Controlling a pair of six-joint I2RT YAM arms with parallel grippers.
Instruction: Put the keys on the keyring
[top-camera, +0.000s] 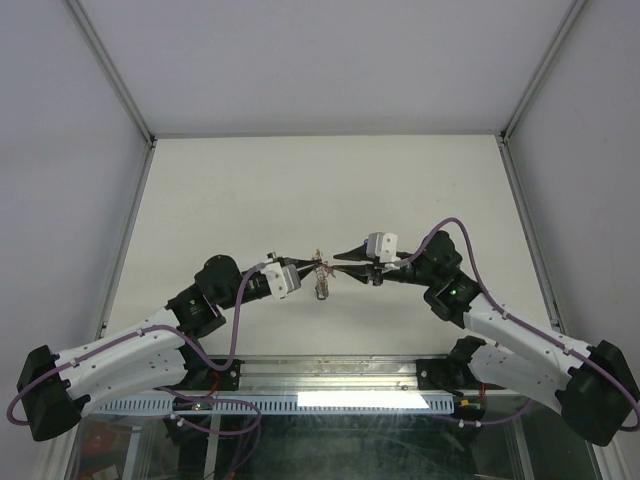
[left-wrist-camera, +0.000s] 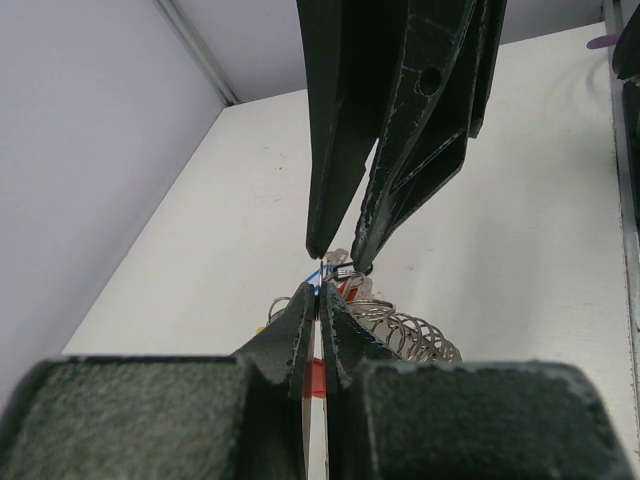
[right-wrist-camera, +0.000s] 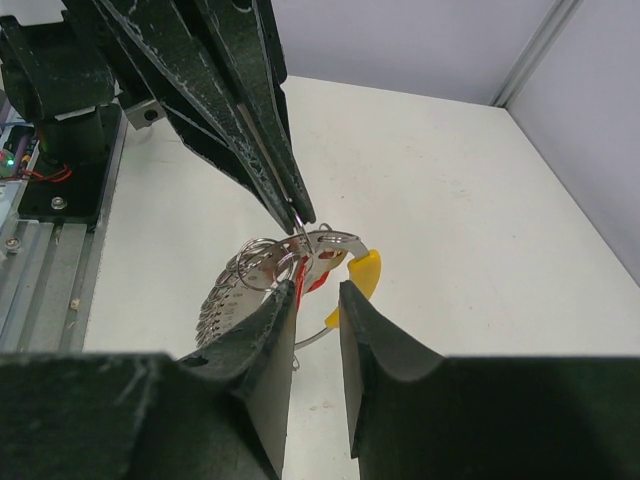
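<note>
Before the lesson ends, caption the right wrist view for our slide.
Left claw and right claw meet at the keyring, keys bunched beside it.

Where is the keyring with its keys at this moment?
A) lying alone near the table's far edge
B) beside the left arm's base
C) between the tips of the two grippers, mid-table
C: in the top view the keyring and its keys sit between the tips of the left gripper and the right gripper; the right wrist view shows the left's shut tips pinching the ring.
</note>
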